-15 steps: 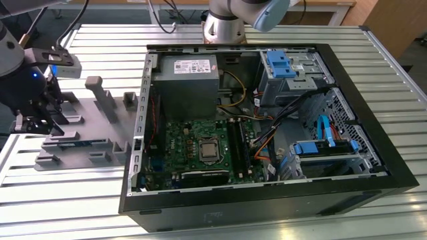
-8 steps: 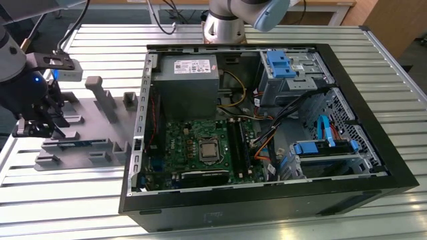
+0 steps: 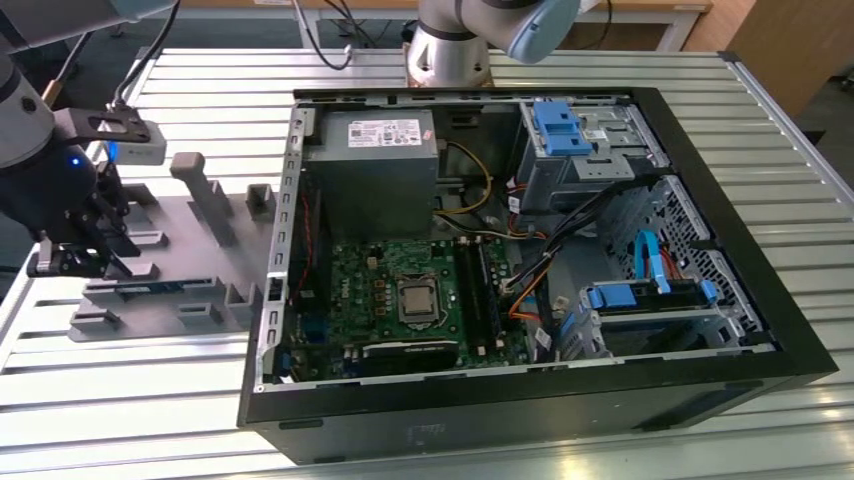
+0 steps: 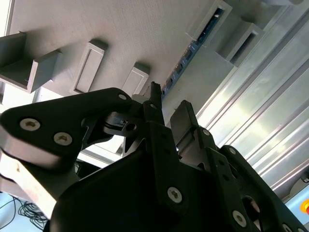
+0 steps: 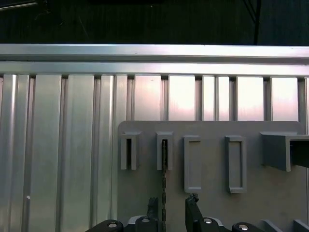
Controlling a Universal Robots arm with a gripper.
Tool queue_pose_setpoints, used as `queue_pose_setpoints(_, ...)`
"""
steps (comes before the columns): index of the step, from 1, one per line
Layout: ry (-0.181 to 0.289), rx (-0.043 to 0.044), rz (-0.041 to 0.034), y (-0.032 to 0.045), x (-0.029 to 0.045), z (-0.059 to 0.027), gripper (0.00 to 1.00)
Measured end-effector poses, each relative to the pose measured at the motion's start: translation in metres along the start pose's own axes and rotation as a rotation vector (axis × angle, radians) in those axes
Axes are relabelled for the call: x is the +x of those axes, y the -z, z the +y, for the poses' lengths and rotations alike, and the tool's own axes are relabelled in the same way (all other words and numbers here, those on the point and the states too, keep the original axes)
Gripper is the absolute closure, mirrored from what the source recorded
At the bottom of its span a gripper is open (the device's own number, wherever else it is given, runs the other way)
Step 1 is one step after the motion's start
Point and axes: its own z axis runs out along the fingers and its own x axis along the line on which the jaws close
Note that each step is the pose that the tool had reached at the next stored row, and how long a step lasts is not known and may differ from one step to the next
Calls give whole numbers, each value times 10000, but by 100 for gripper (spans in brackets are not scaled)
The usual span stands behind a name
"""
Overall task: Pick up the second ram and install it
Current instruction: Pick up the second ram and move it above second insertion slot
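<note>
The second ram (image 5: 164,176) is a thin blue-green strip standing on edge in a slot of the grey holder tray (image 5: 212,208). In the exterior view the ram (image 3: 151,288) shows at the tray's (image 3: 180,250) near edge. My gripper (image 5: 172,202) is open just above the tray. One finger stands on each side of the strip, which sits nearer one finger; I cannot tell whether that finger touches it. In the second wrist view the gripper (image 4: 169,100) points at the ram's (image 4: 189,52) end, over the tray (image 4: 96,29). At the exterior view's left the gripper (image 3: 83,262) hangs over the tray.
An open black computer case (image 3: 747,300) lies at the exterior view's right. It holds a green motherboard (image 3: 380,290), black slot rails (image 3: 477,285), a grey power supply (image 3: 371,165), blue drive brackets (image 3: 558,128) and loose cables. Everything rests on a slatted aluminium table (image 3: 134,400). An arm base (image 3: 447,55) stands behind.
</note>
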Motion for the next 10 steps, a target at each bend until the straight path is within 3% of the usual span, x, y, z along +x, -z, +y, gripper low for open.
queue_pose_setpoints(10,23,1,2,-62,1,-1,64)
